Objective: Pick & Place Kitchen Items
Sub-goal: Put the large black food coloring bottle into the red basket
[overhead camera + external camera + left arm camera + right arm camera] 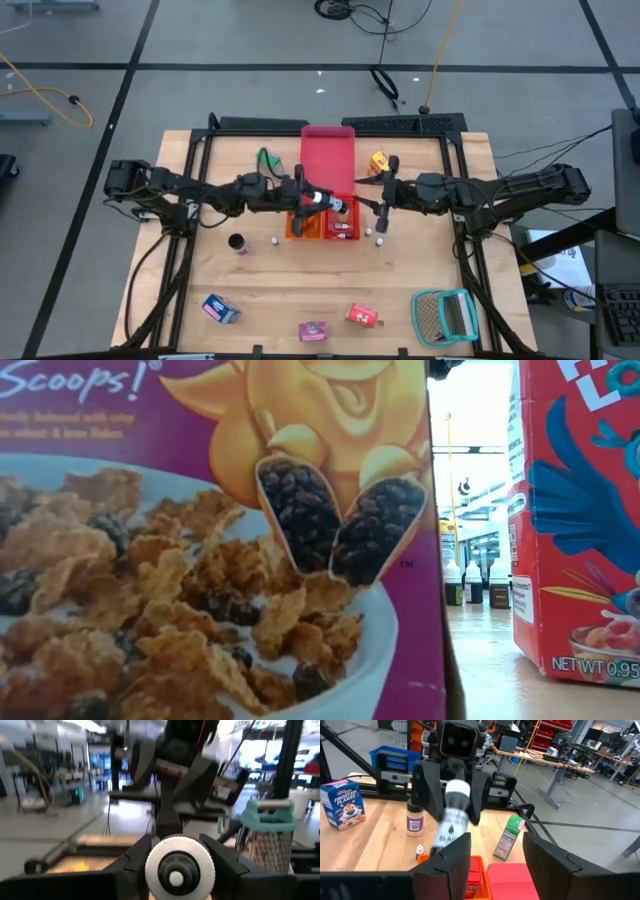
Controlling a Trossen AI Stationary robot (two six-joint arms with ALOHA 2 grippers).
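Wooden table (300, 290) on grey floor; left fingers (125, 862) clamp a bottle (180, 867), right fingers (455, 852) apart.

Three small cereal boxes along the near edge (blue (221, 309), pink (314, 330), red (362, 316)); one teal mesh basket (446, 316); two trays.

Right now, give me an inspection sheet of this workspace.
Surface: pale wooden table, dark-framed.
Job's things: small blue box, pink box and red box along the near edge; dark-capped bottle.
Clutter: red tray, orange tray, teal mesh basket.
Grippers: left pincer shut on a white-capped bottle; right pincer open, beside the trays.
Cables: yellow cable on the floor.
Surroundings: grey floor, benches.
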